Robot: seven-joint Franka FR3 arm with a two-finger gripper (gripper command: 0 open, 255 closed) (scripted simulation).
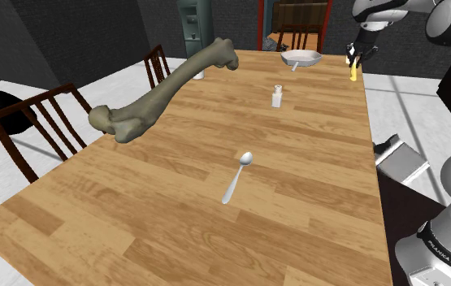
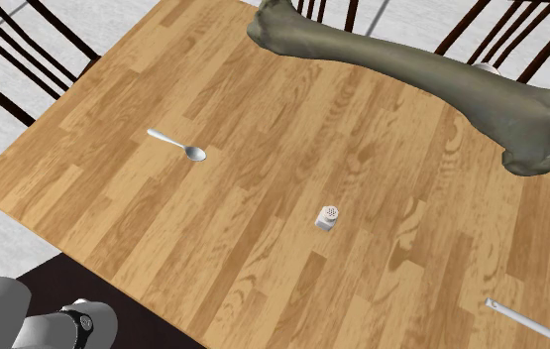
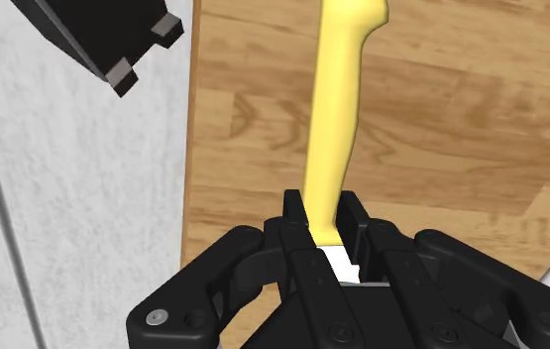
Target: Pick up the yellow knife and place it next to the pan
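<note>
Grips the yellow knife [image 3: 340, 119] tight between the two fingers of the end effector [image 3: 324, 213]. Holds it pointing down at the wooden surface [image 3: 461, 129], close to the edge, maybe not touching. Hangs just beside the pale pan [image 1: 301, 58]. Farther from the end effector: a small shaker [image 1: 277, 97], a spoon [image 1: 238, 176], a big bone [image 1: 166, 88].

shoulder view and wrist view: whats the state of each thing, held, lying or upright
yellow knife: clasped between the fingers, over the table near its edge
gripper: shut on the knife
pan: resting upright on the table, close to the knife
spoon: lying flat, apart from the rest
shaker: standing upright
bone: lying on the table
</note>
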